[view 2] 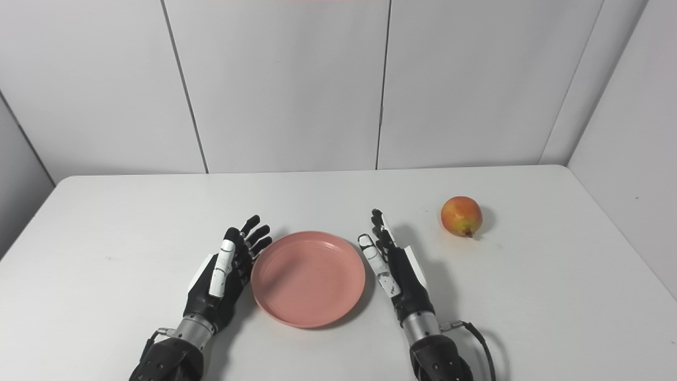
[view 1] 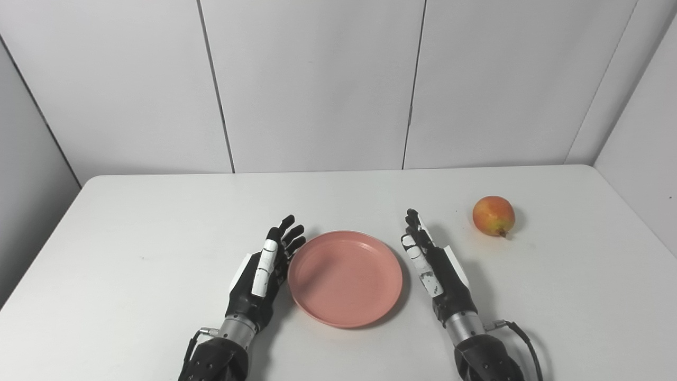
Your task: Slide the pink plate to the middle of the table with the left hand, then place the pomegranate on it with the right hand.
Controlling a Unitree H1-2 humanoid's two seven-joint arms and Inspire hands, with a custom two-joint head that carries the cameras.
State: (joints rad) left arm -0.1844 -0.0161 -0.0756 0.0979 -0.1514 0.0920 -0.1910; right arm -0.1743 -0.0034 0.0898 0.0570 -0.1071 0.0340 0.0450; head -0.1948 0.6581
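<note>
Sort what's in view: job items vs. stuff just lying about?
Job items: pink plate, empty; pomegranate, on the table right of it; left hand and right hand, open either side of the plate.

Lying about: nothing else, only the white table.
</note>
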